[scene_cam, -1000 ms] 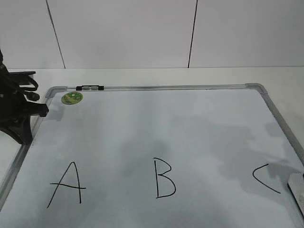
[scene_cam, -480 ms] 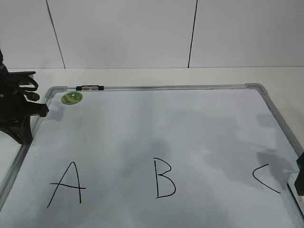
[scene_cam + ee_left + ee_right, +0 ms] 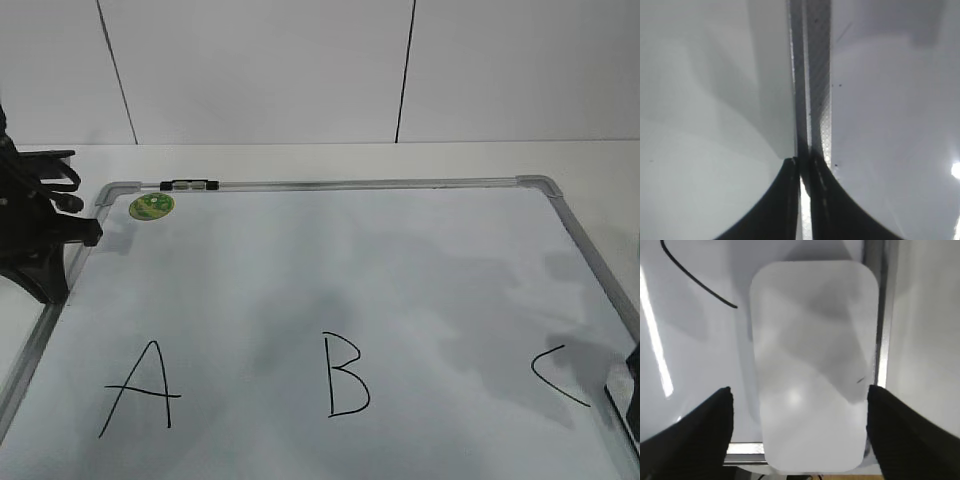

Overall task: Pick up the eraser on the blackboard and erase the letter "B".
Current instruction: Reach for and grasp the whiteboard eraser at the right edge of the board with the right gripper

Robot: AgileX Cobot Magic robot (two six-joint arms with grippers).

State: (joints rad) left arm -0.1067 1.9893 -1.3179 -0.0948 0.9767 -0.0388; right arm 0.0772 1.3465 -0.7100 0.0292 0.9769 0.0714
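While right pincer straddles eraser spread, left pincer pressed together, blackboard reads A, B, C.

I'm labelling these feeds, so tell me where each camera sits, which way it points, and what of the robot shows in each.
Exterior view: in front, slanting down over the blackboard; left arm at left edge, right gripper at right edge.
Left wrist view: straight down on the board's frame; shut left gripper shows.
Right wrist view: straight down on the eraser between open right gripper fingers.
Shared: the letter "C", exterior and right wrist.
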